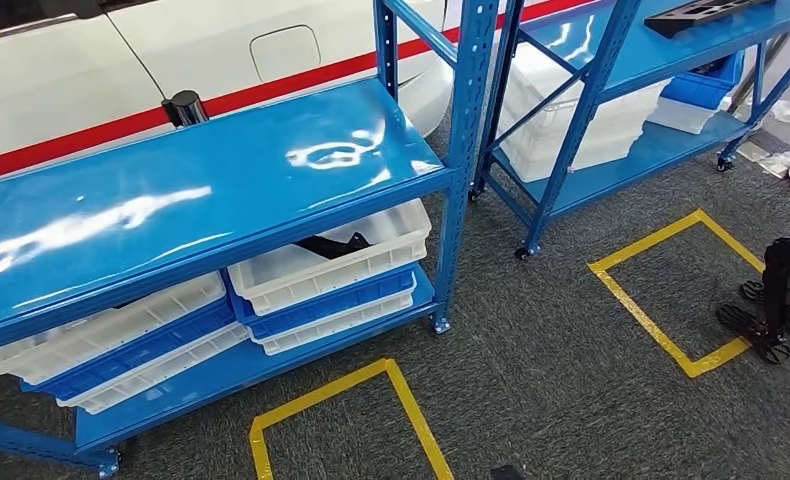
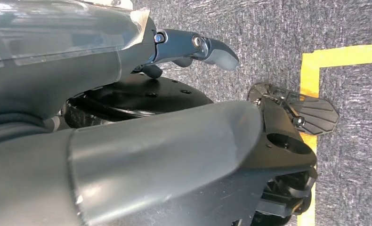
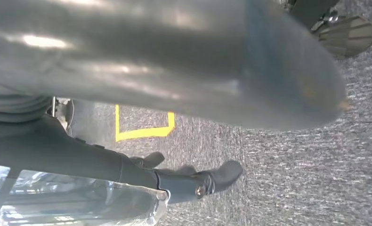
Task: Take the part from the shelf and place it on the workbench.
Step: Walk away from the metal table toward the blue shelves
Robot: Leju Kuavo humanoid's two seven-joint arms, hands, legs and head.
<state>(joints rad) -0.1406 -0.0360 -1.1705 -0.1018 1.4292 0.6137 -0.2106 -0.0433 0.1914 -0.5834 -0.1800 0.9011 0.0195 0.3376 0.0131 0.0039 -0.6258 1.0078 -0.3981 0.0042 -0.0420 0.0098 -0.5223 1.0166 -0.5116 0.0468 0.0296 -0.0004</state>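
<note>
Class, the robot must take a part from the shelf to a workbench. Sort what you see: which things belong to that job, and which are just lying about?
Belongs to the job:
black part in the white bin
near blue shelf
left hand
right hand

Just lying about:
white car
yellow floor tape
far shelf
black tray

Surroundings: car, crates, floor markings.
A white car [image 1: 91,60] with a red stripe stands behind; white and blue crates [image 1: 321,275] are stacked low; yellow tape squares [image 1: 671,290] mark grey carpet [image 1: 531,400]; a black stand [image 1: 776,290] sits right.
</note>
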